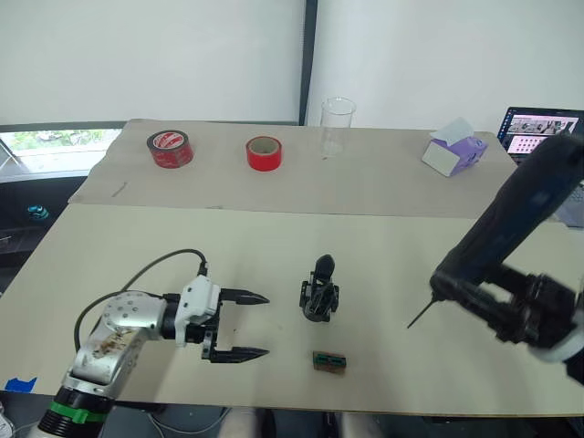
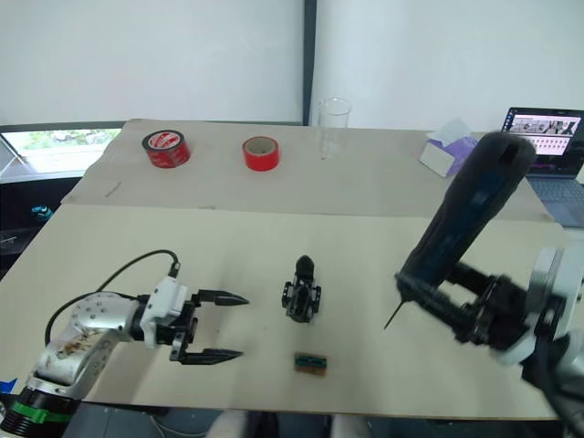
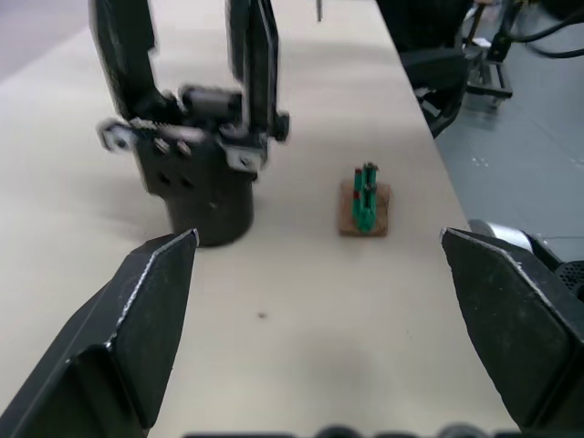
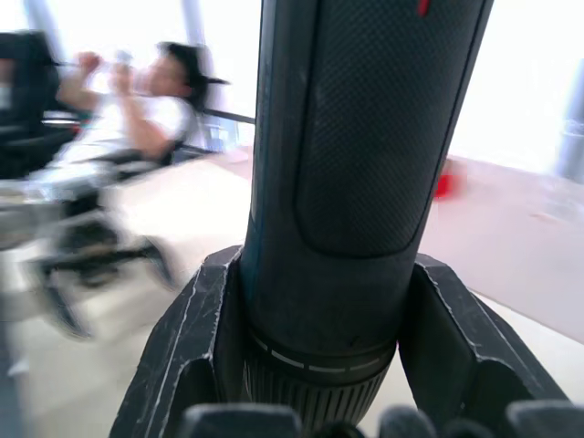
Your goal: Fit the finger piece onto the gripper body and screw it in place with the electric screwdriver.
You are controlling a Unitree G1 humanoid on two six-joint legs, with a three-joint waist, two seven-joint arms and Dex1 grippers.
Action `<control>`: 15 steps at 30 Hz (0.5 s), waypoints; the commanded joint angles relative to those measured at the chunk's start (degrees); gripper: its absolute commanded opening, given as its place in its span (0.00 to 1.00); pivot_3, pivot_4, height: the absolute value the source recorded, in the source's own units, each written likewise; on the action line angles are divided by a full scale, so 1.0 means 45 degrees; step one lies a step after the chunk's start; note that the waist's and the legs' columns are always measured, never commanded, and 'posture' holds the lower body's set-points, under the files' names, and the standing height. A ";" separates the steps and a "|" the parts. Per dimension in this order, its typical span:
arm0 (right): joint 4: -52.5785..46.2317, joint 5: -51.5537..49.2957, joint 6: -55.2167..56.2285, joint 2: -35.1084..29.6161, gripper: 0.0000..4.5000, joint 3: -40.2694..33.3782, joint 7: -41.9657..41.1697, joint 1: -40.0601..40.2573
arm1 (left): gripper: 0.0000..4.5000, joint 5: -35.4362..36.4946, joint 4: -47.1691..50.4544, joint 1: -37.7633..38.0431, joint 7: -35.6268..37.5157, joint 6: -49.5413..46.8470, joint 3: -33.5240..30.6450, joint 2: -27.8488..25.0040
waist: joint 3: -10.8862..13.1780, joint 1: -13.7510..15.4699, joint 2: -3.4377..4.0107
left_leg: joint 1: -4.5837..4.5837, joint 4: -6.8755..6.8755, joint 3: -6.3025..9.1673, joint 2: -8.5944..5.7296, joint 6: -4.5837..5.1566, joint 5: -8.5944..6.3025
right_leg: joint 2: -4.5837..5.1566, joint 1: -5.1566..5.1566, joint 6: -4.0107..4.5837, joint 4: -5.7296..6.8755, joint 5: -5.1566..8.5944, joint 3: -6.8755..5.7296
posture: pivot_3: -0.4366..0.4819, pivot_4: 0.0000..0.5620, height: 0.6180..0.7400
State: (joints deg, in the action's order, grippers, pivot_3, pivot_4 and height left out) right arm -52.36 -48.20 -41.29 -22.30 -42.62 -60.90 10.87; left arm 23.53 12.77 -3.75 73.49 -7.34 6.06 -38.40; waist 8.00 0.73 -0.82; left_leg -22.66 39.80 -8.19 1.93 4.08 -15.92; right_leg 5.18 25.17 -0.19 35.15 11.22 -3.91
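Beige counter [image 1: 274,237] fills the scene. At its centre stands the gripper body [image 1: 318,292], the finger piece [image 1: 323,269] rising from it. At 9 o'clock of it, the left gripper [image 1: 245,325] has jaws apart, empty. At 3 o'clock, the right gripper [image 1: 497,306] has jaws clamped on the electric screwdriver [image 1: 516,214], tilted, bit down.

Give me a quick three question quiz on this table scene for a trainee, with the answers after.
1. True or false: the right gripper is empty.
2. Which lies nearer the table's front edge: A, the gripper body, or B, the small green block?
3. Fill in: the left gripper has its fingers ____.

Key
1. False: it holds the electric screwdriver above the table.
2. B.
3. Open, holding nothing.
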 commanded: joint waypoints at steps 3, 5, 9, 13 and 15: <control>-0.0985 0.0152 0.2599 0.0146 0.43 0.2836 -0.0225 0.0056 | 1.00 -0.1154 0.0663 0.0563 -0.1067 0.0292 0.1068 0.0431 | 0.0001 -0.0101 0.0002 | 0.0045 0.0005 -0.0021 0.0003 -0.0013 -0.0018 | 0.0010 -0.0017 0.0028 0.0005 0.0012 0.0014 | 0.48 0.27 1.00; -0.0713 0.0583 0.3237 -0.0061 0.43 0.3883 -0.0446 0.0075 | 1.00 -0.1612 0.0774 0.0710 -0.1477 0.0378 0.1494 0.0671 | 0.0002 -0.0067 0.0003 | 0.0062 -0.0002 -0.0018 0.0003 -0.0067 -0.0055 | 0.0025 -0.0023 0.0084 0.0007 0.0045 0.0015 | 0.48 0.27 1.00; 0.0287 0.1643 0.4697 -0.0512 0.43 0.5565 -0.1163 -0.0017 | 1.00 -0.2236 0.1050 0.0957 -0.2158 0.0240 0.2456 0.1235 | 0.0002 0.0034 0.0002 | 0.0056 -0.0002 -0.0012 0.0000 -0.0056 -0.0065 | 0.0023 -0.0022 0.0106 0.0001 0.0044 0.0008 | 0.48 0.27 1.00; 0.1072 0.1921 0.5401 -0.0888 0.43 0.6332 -0.1147 -0.0403 | 1.00 -0.2954 0.0690 0.1018 -0.2915 0.0346 0.2986 0.1630 | 0.0002 0.0006 0.0002 | 0.0049 0.0006 -0.0021 -0.0003 0.0028 -0.0030 | 0.0033 -0.0020 0.0106 -0.0004 0.0044 0.0013 | 0.48 0.27 1.00; 0.1398 0.1972 0.5683 -0.1123 0.43 0.6545 -0.1206 -0.0557 | 1.00 -0.3001 0.0562 0.1039 -0.2931 0.0465 0.3184 0.1717 | 0.0002 0.0006 0.0002 | 0.0049 0.0005 -0.0020 -0.0001 0.0026 -0.0030 | 0.0034 -0.0017 0.0106 -0.0002 0.0044 0.0011 | 0.48 0.27 1.00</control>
State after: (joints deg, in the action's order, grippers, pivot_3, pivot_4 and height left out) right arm -45.53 -38.74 -18.83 -26.76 -13.45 -66.04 9.31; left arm 10.29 14.87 0.73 60.74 -6.30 19.80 -30.97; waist 8.01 0.75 -0.81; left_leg -22.44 39.81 -8.27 1.93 4.19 -16.06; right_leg 5.33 25.10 0.29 35.14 11.42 -3.87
